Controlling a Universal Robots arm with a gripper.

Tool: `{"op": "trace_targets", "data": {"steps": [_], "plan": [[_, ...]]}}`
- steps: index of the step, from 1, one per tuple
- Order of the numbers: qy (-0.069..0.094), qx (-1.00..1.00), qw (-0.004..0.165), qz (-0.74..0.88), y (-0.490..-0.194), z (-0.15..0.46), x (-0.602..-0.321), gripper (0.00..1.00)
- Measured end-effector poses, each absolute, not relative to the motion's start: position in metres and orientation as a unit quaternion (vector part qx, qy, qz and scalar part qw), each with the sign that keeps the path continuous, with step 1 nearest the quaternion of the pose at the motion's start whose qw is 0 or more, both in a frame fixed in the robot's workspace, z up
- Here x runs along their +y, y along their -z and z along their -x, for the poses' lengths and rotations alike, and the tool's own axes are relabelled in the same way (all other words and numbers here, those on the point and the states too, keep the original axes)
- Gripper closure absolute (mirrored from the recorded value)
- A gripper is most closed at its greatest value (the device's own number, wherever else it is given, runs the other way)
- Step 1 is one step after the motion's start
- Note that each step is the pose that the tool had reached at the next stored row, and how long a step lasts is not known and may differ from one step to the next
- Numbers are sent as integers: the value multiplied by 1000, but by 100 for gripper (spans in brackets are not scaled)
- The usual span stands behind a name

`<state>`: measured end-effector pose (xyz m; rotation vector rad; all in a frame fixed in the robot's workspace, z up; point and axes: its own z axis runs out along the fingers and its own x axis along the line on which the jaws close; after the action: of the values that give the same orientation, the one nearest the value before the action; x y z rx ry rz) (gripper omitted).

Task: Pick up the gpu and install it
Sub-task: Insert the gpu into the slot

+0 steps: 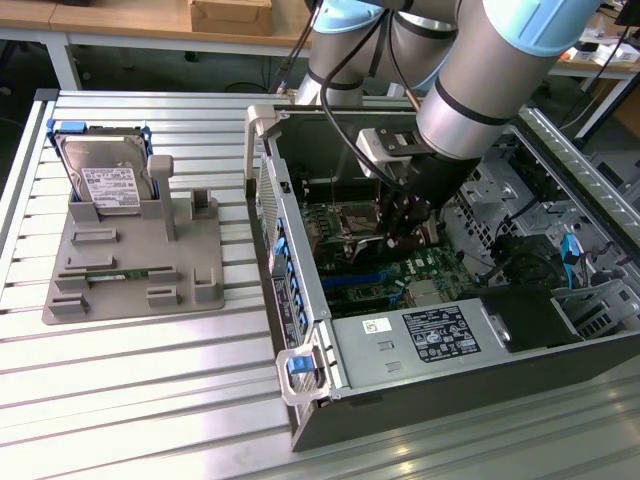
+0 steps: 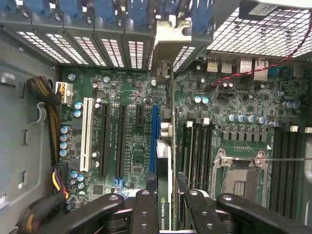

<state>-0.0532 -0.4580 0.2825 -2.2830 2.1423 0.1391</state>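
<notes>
Inside the open computer case (image 1: 300, 300), my gripper (image 1: 408, 228) hangs low over the green motherboard (image 1: 420, 270). In the wrist view the gripper (image 2: 168, 197) is shut on the gpu (image 2: 165, 207), a slim black card seen edge-on between the black fingers (image 2: 144, 209). The card runs away from the fingers to its silver bracket (image 2: 168, 51) at the case's rear slot openings. It stands upright right beside the long blue slot (image 2: 154, 141), on the side toward the memory slots. Whether its edge sits in a slot I cannot tell.
Outside the case, at the exterior view's left, a grey fixture (image 1: 190, 285) holds the silver hard drive (image 1: 105, 175) and a green memory stick (image 1: 115, 272). In the wrist view the CPU socket (image 2: 239, 178) is to the right of the gripper and a cable bundle (image 2: 46, 107) to the left.
</notes>
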Motion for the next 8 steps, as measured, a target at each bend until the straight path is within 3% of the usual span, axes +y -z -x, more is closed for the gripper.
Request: {"op": "trace_targets", "data": {"steps": [8], "plan": [[-44,684,4,729,-281,59,-461,74]]}}
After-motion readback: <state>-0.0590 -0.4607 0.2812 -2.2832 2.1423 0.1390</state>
